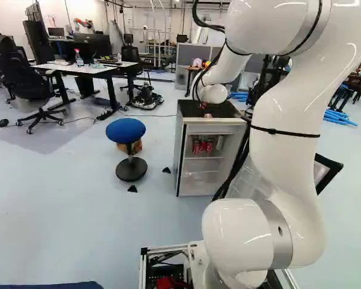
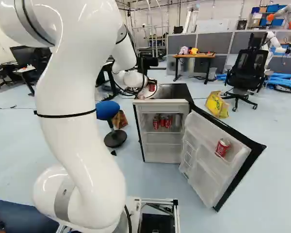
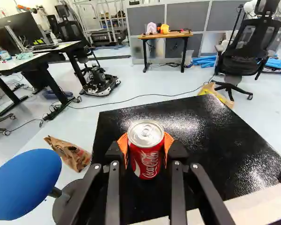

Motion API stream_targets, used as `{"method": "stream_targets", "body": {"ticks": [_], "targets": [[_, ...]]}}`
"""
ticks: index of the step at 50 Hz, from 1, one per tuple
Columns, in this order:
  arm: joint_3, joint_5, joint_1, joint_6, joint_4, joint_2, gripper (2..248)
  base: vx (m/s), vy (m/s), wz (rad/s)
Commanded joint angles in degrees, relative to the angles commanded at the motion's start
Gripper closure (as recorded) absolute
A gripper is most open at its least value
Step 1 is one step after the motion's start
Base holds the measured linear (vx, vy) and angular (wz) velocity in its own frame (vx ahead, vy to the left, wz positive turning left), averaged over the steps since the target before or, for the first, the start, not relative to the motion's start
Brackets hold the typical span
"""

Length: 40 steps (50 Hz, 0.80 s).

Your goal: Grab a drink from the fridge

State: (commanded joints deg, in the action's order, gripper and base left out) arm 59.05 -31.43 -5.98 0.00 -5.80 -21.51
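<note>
From where I stand, the blue stool (image 1: pixel 125 130) is off to the left, and right of it the red soda can (image 3: pixel 149 164) is upright at the black fridge top (image 3: pixel 210 140), the jaws closed on it from its left and right. The white arm (image 2: pixel 72 145) reaches in from the near side, so the can's long axis runs upward, across the grip. Whether its base touches that surface, I can't tell; I'd lift straight up first, well left of the open fridge door (image 2: pixel 203 179).
</note>
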Motion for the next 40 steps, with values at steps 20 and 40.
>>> {"method": "stream_targets", "body": {"ticks": [20,40], "targets": [[6.58,1.46,0.61,0.00,4.24,-5.31,154,0.000,0.000,0.000],[13.43,4.08,1.16,0.00,8.29,-10.65,154,0.000,0.000,0.000]]}}
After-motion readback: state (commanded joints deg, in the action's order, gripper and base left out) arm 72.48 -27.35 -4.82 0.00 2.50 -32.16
